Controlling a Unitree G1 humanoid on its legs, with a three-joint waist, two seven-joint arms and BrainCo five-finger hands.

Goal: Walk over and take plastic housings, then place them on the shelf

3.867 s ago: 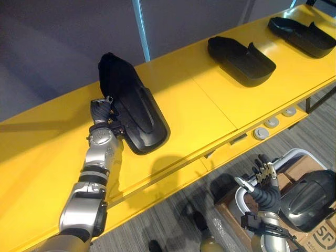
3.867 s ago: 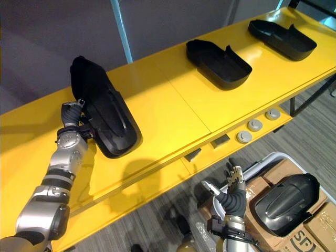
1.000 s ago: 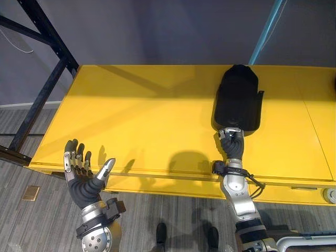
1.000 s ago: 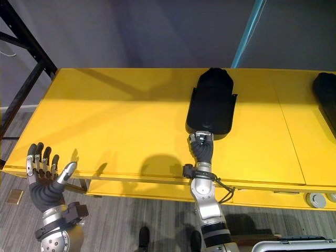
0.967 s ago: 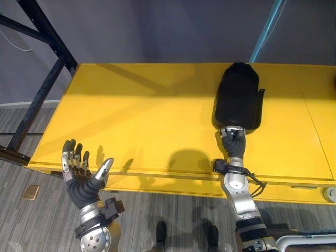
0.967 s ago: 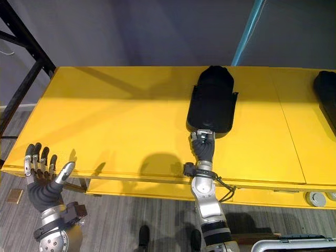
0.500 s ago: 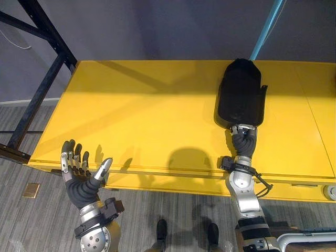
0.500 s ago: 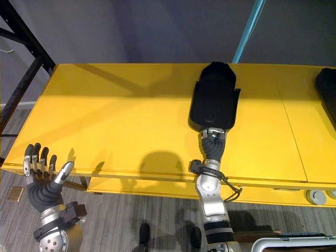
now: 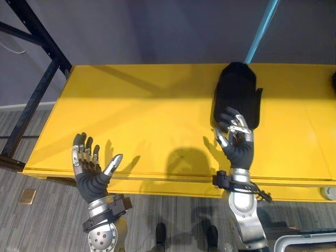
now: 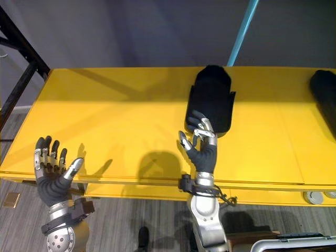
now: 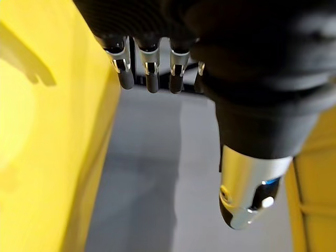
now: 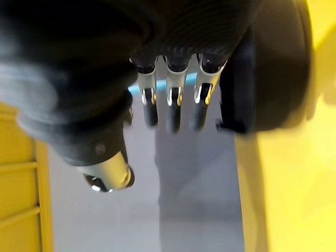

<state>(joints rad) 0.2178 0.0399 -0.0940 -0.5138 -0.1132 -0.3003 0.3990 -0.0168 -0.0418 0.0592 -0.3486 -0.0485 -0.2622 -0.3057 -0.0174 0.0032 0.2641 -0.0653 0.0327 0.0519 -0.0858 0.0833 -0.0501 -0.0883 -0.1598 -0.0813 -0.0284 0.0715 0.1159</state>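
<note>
Housing (image 9: 239, 94) on yellow shelf (image 9: 142, 115), right hand (image 9: 239, 149) empty and spread just beside it, left hand (image 9: 92, 176) likewise.

The shelf (image 9: 131, 121) is bright yellow; the plastic housing (image 9: 239, 97) on it is matte black, like a second housing (image 10: 323, 92) at its right end. The left hand (image 9: 92, 176) and right hand (image 9: 236, 149) have silver fingers (image 10: 206, 126) with dark tips and dark ribbed covers. Grey wall (image 9: 157, 31), light blue pole (image 9: 260, 29), black frame (image 9: 39, 58), grey streaked floor (image 9: 173, 226).
</note>
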